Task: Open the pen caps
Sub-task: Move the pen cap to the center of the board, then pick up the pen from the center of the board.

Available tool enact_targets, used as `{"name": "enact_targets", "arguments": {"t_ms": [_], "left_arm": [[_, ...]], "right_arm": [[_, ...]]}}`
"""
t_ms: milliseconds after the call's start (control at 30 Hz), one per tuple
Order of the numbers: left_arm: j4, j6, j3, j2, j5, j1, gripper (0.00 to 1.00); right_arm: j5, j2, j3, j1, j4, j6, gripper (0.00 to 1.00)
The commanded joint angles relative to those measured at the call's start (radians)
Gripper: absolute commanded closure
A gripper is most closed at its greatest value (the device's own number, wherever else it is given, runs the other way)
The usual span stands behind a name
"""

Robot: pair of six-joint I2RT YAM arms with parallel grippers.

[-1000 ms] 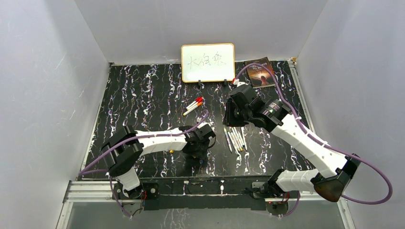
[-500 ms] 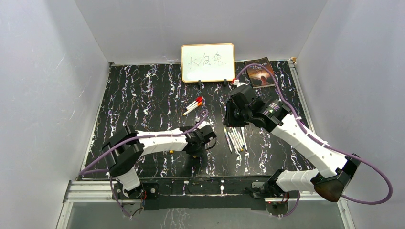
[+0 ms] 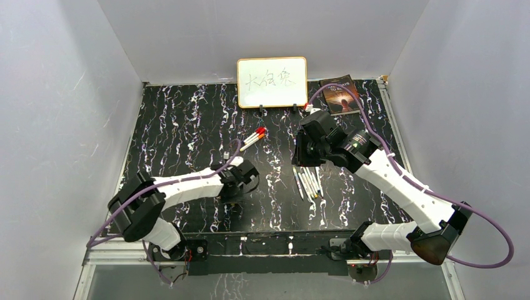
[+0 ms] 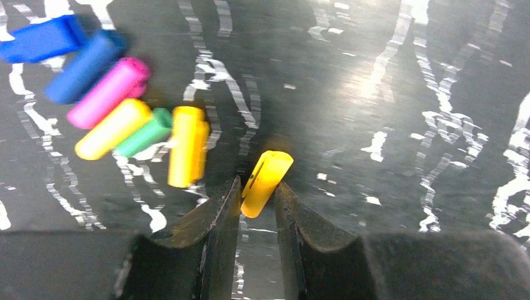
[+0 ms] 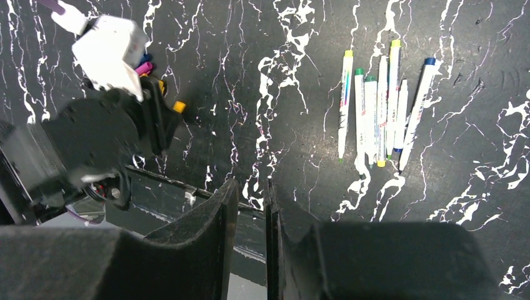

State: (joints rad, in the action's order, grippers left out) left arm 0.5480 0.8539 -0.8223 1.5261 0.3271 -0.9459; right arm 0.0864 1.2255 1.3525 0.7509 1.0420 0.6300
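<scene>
left gripper (image 4: 256, 200) nipped on yellow cap (image 4: 267, 181) by its end, near-left bench (image 4: 387, 75) | right gripper (image 5: 250, 206) near-closed, empty, over uncapped pens (image 5: 378, 106) | risk: shallow pinch (cap tilted) slips, scattering cap pile (image 4: 119, 119)

Seven loose pen caps (image 4: 112, 106) show in the left wrist view: two blue, one pink, one green and three yellow. Six uncapped pens (image 5: 377, 106) lie side by side in the right wrist view, and two capped pens (image 3: 252, 138) lie together farther back. One whiteboard (image 3: 272, 82) and one book (image 3: 340, 95) stand at the rear.
</scene>
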Motion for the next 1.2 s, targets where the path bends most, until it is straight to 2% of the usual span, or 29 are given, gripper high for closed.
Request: {"name": "enact_targets", "arguments": {"t_ms": [0, 167, 333, 433, 600, 767, 833, 967, 1000, 1033, 1067, 1167], "left_arm": [[0.106, -0.005, 0.049, -0.071, 0.003, 0.099, 0.74], [0.133, -0.051, 0.031, -0.088, -0.005, 0.178, 0.74], [0.124, -0.067, 0.019, -0.091, -0.025, 0.19, 0.73], [0.135, -0.07, 0.003, -0.104, -0.038, 0.19, 0.68], [0.171, -0.07, -0.032, -0.152, -0.082, 0.19, 0.49], [0.229, -0.087, -0.095, -0.223, -0.137, 0.181, 0.35], [0.247, -0.098, -0.123, -0.244, -0.143, 0.18, 0.31], [0.285, -0.13, -0.191, -0.266, -0.157, 0.179, 0.21], [0.297, -0.139, -0.206, -0.266, -0.15, 0.178, 0.17], [0.31, -0.147, -0.221, -0.266, -0.143, 0.179, 0.07], [0.319, -0.155, -0.235, -0.263, -0.137, 0.179, 0.02], [0.32, -0.177, -0.256, -0.253, -0.13, 0.179, 0.02]], "right_arm": [[-0.008, -0.023, 0.059, -0.003, -0.029, -0.006, 0.81], [-0.029, -0.013, 0.077, -0.003, -0.028, -0.009, 0.81], [-0.041, -0.02, 0.071, -0.003, -0.03, -0.008, 0.81], [-0.049, -0.035, 0.056, -0.003, -0.037, -0.002, 0.8], [-0.082, -0.056, 0.023, -0.003, -0.055, 0.004, 0.7], [-0.135, -0.065, -0.022, -0.002, -0.072, -0.002, 0.44], [-0.135, -0.074, -0.041, -0.003, -0.081, -0.003, 0.36], [-0.175, -0.1, -0.076, -0.002, -0.105, 0.008, 0.31], [-0.176, -0.111, -0.087, -0.002, -0.107, 0.009, 0.31], [-0.174, -0.12, -0.099, -0.002, -0.106, 0.011, 0.3], [-0.175, -0.13, -0.11, -0.002, -0.107, 0.013, 0.3], [-0.199, -0.168, -0.154, -0.003, -0.124, 0.025, 0.29]]}}
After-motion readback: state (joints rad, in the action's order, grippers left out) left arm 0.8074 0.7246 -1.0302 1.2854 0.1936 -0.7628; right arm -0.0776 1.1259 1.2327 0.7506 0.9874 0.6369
